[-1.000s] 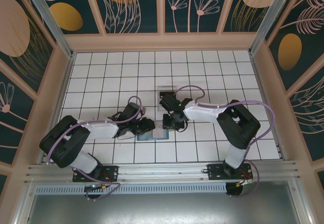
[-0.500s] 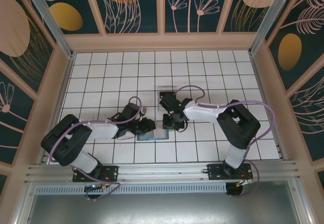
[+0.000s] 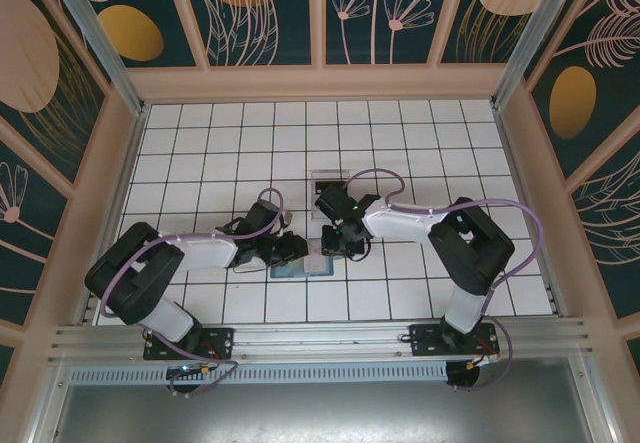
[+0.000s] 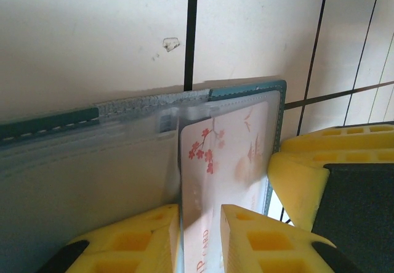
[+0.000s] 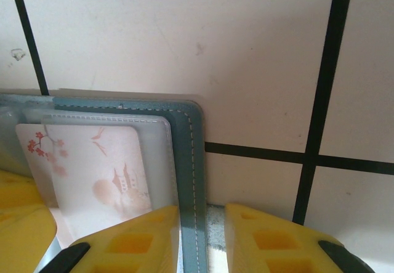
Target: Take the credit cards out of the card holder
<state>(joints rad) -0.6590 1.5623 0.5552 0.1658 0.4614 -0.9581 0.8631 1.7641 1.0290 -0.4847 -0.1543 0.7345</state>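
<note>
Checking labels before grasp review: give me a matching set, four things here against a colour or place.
1 card
2 holder
3 left gripper
4 right gripper

a teal, stitched border
b pale, pink blossom print
c holder's border between its fingers
d card between its fingers

Pairs: 1-b; 2-a; 3-d; 4-c

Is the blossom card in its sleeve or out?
In: the blossom card lies under the clear sleeve of the card holder.
</note>
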